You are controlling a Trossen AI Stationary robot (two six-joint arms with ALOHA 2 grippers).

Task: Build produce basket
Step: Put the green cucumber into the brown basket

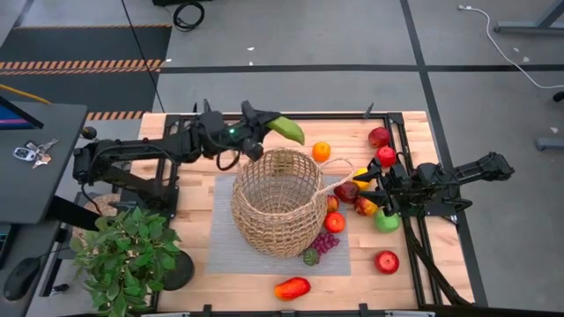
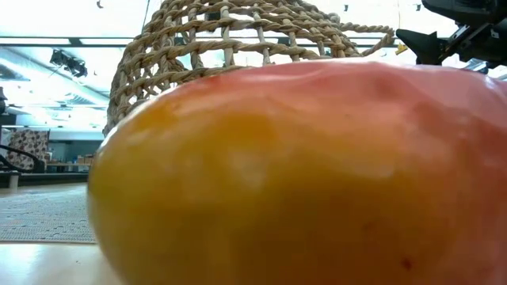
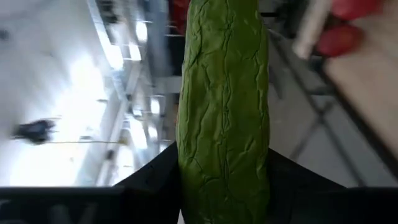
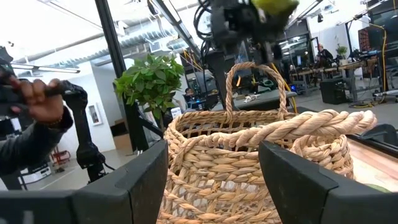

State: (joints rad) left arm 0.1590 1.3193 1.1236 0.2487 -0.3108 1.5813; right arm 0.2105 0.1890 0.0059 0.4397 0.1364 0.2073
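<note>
The tan wicker basket [image 1: 278, 201] rests on a grey mat [image 1: 225, 242] mid-table. In the low view its weave [image 2: 238, 39] shows behind a big fruit. My left gripper [image 1: 269, 124] hangs just beyond the basket's far rim, shut on a wrinkled green piece [image 1: 287, 129]. My right gripper [image 1: 363, 181] is at the basket's right, open beside its loop handle [image 1: 339, 184]. Produce lies right of the basket: an orange [image 1: 321, 151], red apples [image 1: 379, 136], a green apple [image 1: 386, 222], purple grapes [image 1: 324, 242]. A red-orange pepper [image 1: 292, 288] lies at the near edge. My left gripper pinches the green piece between its two fingers [image 3: 155, 186] at its near end [image 3: 224, 193]. The fingers lie level and along the piece, which sticks out forward past them. It is lifted clear, above the table by the basket's far rim. My right gripper has the braided rope of the basket's right-hand handle [image 4: 273, 140] just beyond its two open, empty fingers [image 4: 298, 180]. It comes level from the table's right, and the rope lies ahead of the fingers. The handle sticks out sideways while the basket's bottom stays on the mat.
A potted green plant [image 1: 128, 255] stands at the near left corner. The pepper [image 2: 301, 174] fills the low view. Another red apple [image 1: 386, 261] lies near right. A person's hand [image 4: 37, 99] shows beyond the table in the right wrist view.
</note>
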